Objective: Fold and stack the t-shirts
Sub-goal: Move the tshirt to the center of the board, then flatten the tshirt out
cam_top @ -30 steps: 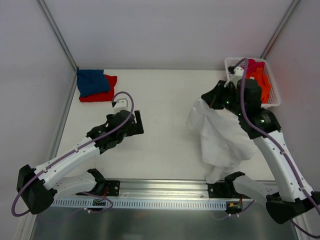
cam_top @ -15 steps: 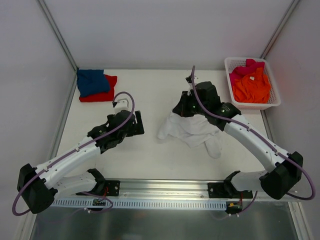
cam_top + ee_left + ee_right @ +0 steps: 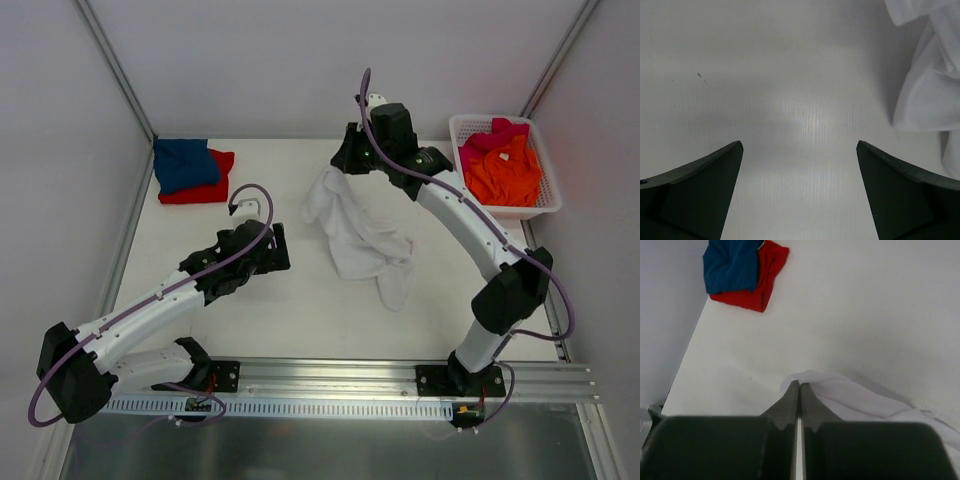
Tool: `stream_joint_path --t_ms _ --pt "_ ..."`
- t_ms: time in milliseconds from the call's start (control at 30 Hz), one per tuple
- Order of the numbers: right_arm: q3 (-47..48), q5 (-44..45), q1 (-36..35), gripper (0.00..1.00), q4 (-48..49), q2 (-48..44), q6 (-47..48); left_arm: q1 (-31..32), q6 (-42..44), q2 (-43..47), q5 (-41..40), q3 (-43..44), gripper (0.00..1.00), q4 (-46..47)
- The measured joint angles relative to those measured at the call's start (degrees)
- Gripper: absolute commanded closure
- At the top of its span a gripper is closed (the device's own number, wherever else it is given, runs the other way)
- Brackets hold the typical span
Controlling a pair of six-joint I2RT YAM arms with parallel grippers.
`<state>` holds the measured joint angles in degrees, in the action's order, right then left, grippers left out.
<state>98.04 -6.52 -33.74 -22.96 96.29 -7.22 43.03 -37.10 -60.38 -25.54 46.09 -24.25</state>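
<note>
The large white t-shirt (image 3: 357, 237) lies crumpled and stretched out on the table's middle. My right gripper (image 3: 336, 170) is shut on its far left edge, seen pinched at the fingertips in the right wrist view (image 3: 800, 383), with the cloth (image 3: 865, 397) trailing to the right. My left gripper (image 3: 279, 247) is open and empty, low over bare table (image 3: 800, 145), just left of the white t-shirt (image 3: 932, 75). The blue t-shirt (image 3: 185, 163) lies folded on the red t-shirt (image 3: 218, 187) at the far left corner; both also show in the right wrist view (image 3: 732, 265) (image 3: 769, 280).
A white lattice basket (image 3: 461, 127) at the far right holds the orange t-shirt (image 3: 505, 175) and the pink t-shirt (image 3: 497, 133). White walls close the table at the back and sides. A metal rail (image 3: 330, 385) runs along the near edge.
My right gripper has carried the white t-shirt from the right side leftward and away to the far middle, so it now trails across the table. The left arm has barely moved.
</note>
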Motion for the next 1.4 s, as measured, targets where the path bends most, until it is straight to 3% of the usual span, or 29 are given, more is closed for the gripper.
stream_joint_path --t_ms 33,67,100,200,333,467,800,967,1400 --pt "2.99 -0.15 0.83 0.97 -0.28 2.36 0.02 0.00 -0.02 0.00 0.02 0.00 0.01 0.02" --pt "6.54 -0.28 1.79 0.88 -0.96 5.29 0.00 0.00 -0.02 0.00 0.02 0.00 0.01 0.04" --pt "8.72 -0.37 2.47 0.69 -0.98 7.30 -0.13 0.00 -0.02 0.00 0.07 0.00 0.01 0.02" --pt "14.16 -0.42 4.57 0.50 -1.84 13.38 -0.09 0.00 -0.02 0.00 0.83 0.00 0.01 0.02" --pt "15.37 -0.13 7.30 0.50 -4.35 17.57 0.22 0.02 -0.02 -0.20 1.77 0.00 0.01 0.15" --pt "9.64 0.50 9.22 0.51 -3.78 16.48 0.22 0.13 -0.35 -2.32 2.84 0.00 0.01 1.51" --pt "-21.97 1.73 8.48 0.61 1.97 -2.54 -2.05 4.04 -4.22 -16.90 5.57 0.13 0.02 7.37" --pt "-29.40 1.75 6.99 0.65 4.92 -11.02 -3.50 6.58 -5.35 -24.68 6.05 2.54 0.02 8.44" --pt "-44.74 3.67 3.50 0.66 11.45 -16.85 -6.47 7.63 -5.57 -23.65 5.53 4.96 0.01 9.90"
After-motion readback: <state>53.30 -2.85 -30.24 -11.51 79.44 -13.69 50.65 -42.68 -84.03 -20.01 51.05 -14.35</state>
